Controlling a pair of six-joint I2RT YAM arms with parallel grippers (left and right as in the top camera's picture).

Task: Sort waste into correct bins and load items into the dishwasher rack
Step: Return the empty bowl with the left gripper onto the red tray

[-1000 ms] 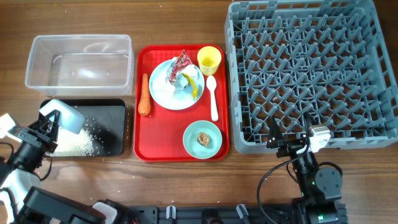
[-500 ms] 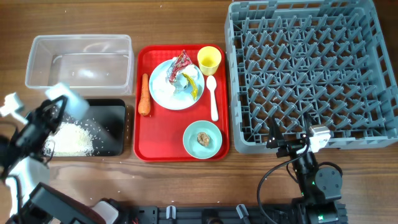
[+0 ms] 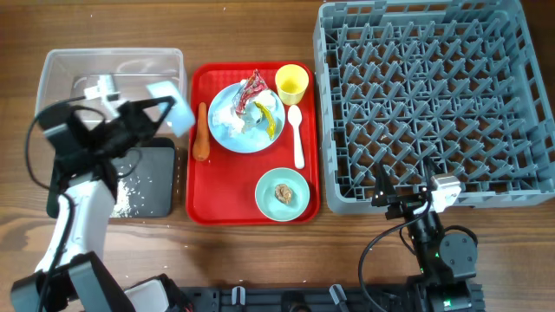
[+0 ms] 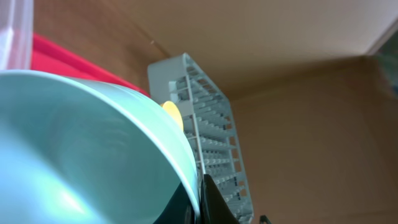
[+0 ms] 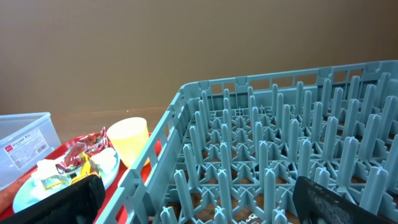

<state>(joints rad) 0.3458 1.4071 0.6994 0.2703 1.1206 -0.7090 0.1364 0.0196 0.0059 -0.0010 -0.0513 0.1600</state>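
My left gripper (image 3: 159,113) is shut on the rim of a light blue bowl (image 3: 173,106), held tilted in the air between the clear tub (image 3: 113,61) and the red tray (image 3: 251,212). In the left wrist view the bowl (image 4: 81,149) fills the left side and its rim is pinched at my left gripper (image 4: 200,200). White rice (image 3: 128,196) lies in the black tray (image 3: 163,169). My right gripper (image 3: 404,185) stands open at the near edge of the grey dishwasher rack (image 3: 434,104); the right gripper (image 5: 199,205) has only rack pegs (image 5: 261,155) between its fingers.
On the red tray sit a pale blue plate (image 3: 227,130) with red-silver wrapper (image 3: 254,87), yellow wrapper (image 3: 270,120) and white paper, a carrot (image 3: 201,134), a yellow cup (image 3: 291,83), a white spoon (image 3: 297,139), and a green bowl (image 3: 295,180) holding a brown lump (image 3: 283,192).
My left arm has swung up and to the right from the black tray, carrying the bowl toward the red tray. The rice stays in the black tray. The right arm has not moved.
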